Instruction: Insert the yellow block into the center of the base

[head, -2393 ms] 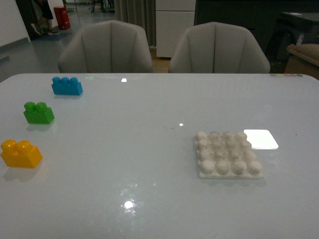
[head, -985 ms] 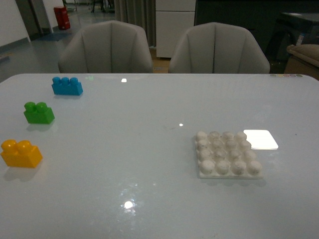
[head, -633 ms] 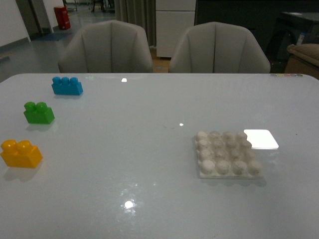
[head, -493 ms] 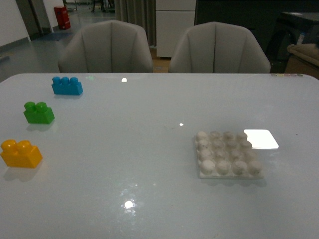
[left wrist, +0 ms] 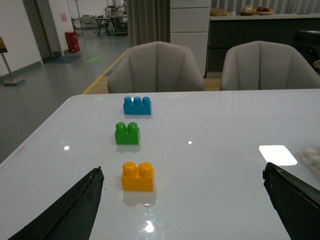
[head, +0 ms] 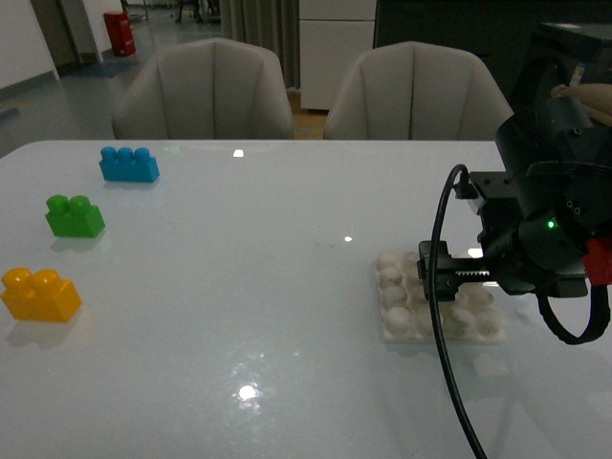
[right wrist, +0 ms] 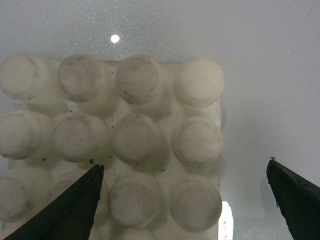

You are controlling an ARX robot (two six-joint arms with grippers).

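Nothing is done yet. The yellow block sits untouched at 8 o'clock, far from the base at 4 o'clock. The right gripper, above the base, and the left gripper are both wide open and empty.

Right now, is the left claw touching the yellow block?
Apart. The left wrist view shows the left claw open, with bare table visible between each of its fingers and the yellow block.

Yellow block orange-tinted; base off-white, studded
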